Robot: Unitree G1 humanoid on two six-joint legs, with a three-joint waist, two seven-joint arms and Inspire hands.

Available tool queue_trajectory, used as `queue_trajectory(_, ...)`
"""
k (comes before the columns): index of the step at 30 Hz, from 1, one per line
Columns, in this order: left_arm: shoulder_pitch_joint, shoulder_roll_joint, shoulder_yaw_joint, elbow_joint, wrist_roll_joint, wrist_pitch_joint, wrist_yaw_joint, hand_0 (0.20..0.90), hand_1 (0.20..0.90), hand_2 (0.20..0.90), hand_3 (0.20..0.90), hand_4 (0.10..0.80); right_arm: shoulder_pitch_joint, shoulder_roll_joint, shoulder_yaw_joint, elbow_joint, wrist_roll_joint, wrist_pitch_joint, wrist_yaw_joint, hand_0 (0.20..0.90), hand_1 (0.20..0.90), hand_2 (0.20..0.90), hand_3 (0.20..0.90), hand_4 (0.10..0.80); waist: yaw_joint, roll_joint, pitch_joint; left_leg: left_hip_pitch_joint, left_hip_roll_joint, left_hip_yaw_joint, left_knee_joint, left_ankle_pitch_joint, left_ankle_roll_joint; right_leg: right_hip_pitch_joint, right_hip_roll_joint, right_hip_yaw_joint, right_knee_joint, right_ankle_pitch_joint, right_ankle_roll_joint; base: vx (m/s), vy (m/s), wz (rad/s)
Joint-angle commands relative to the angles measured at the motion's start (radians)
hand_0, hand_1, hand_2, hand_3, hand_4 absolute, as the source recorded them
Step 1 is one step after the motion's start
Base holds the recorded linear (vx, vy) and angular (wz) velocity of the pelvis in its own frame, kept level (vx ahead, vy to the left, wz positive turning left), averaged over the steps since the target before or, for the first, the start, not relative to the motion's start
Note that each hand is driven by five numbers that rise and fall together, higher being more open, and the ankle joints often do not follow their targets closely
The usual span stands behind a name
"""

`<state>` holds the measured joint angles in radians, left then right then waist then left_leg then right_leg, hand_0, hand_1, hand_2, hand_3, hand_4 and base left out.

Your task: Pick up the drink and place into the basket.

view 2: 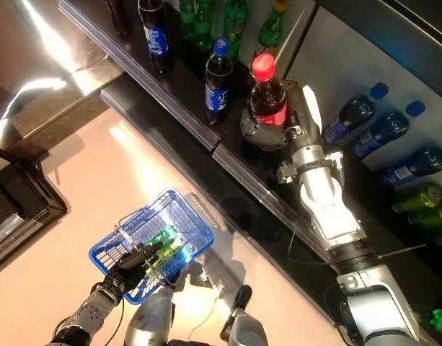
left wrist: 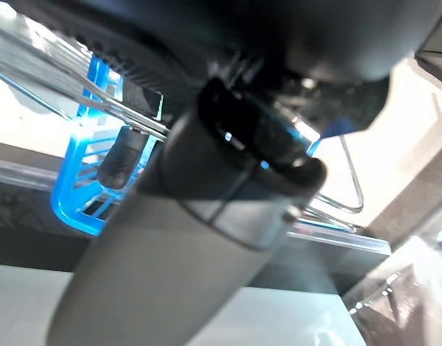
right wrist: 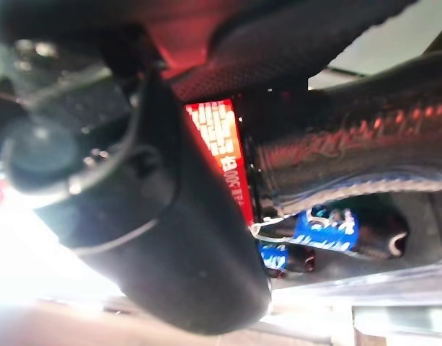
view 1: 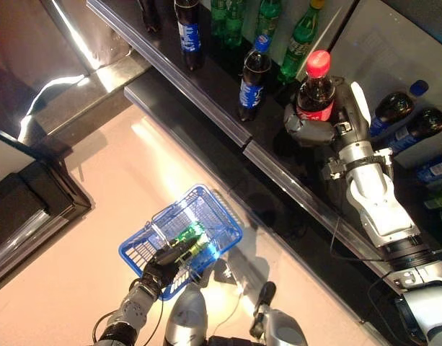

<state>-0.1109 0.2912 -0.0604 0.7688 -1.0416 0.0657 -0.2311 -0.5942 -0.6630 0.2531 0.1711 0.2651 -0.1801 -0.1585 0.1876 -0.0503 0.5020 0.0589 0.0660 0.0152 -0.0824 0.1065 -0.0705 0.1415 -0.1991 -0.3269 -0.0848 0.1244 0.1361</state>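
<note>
A dark cola bottle (view 1: 316, 92) with a red cap and red label stands above the black shelf, and my right hand (view 1: 312, 130) is curled round its lower part. Its red label (right wrist: 222, 155) shows close up in the right wrist view, pressed against the hand. Low down over the floor, my left hand (view 1: 163, 268) grips the wire handle of a blue plastic basket (view 1: 213, 209). A green bottle (view 1: 186, 236) lies inside the basket. The basket's blue mesh (left wrist: 80, 187) and wire handle show in the left wrist view.
Black shelves (view 1: 206, 101) run diagonally, carrying blue-label cola bottles (view 1: 252, 76) and green bottles (view 1: 300, 36). More blue-cap bottles (view 1: 415, 130) stand on the same shelf level at right. A dark cabinet (view 1: 26, 194) stands at left beside the pale floor.
</note>
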Motion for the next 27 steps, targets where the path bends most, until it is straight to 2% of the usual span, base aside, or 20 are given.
queue_trajectory(1, 0.01, 0.026, -0.048, -0.149, -0.067, -0.088, -0.168, 0.3, 0.3, 0.3, 0.2, 0.1, 0.036, 0.024, -0.004, -0.082, 0.028, -0.116, -0.015, 0.3, 0.3, 0.3, 0.2, 0.1, 0.017, -0.004, -0.373, 0.025, 0.015, 0.024, -0.005, -0.086, -0.005, 0.016, -0.028, -0.034, 0.018, -0.059, 0.053, 0.009, -0.031, 0.01)
queue_trajectory(14, 0.023, 0.064, -0.106, -0.48, -0.114, -0.078, -0.162, 0.3, 0.3, 0.3, 0.2, 0.1, 0.057, 0.054, 0.046, -0.183, 0.061, -0.128, 0.01, 0.3, 0.3, 0.3, 0.2, 0.1, 0.067, -0.033, -0.363, 0.016, 0.013, -0.016, -0.005, -0.081, -0.008, 0.05, -0.019, -0.066, -0.001, -0.057, 0.058, -0.009, -0.035, 0.11)
queue_trajectory(24, -0.003, 0.095, -0.129, -0.671, -0.167, -0.09, -0.165, 0.3, 0.3, 0.3, 0.2, 0.1, 0.065, 0.087, 0.134, -0.239, 0.097, -0.189, 0.102, 0.3, 0.3, 0.3, 0.2, 0.1, 0.098, -0.054, -0.368, -0.001, 0.009, -0.041, -0.005, -0.076, -0.006, 0.055, -0.012, -0.077, -0.002, -0.064, 0.061, -0.002, -0.024, 0.05)
queue_trajectory(27, -0.009, 0.101, -0.134, -0.719, -0.172, -0.085, -0.167, 0.3, 0.3, 0.3, 0.2, 0.1, 0.057, 0.092, 0.162, -0.25, 0.095, -0.182, 0.12, 0.3, 0.3, 0.3, 0.2, 0.1, 0.107, -0.056, -0.371, -0.005, 0.007, -0.049, -0.005, -0.073, -0.008, 0.057, -0.01, -0.083, -0.002, -0.066, 0.059, 0.008, -0.007, 0.05)
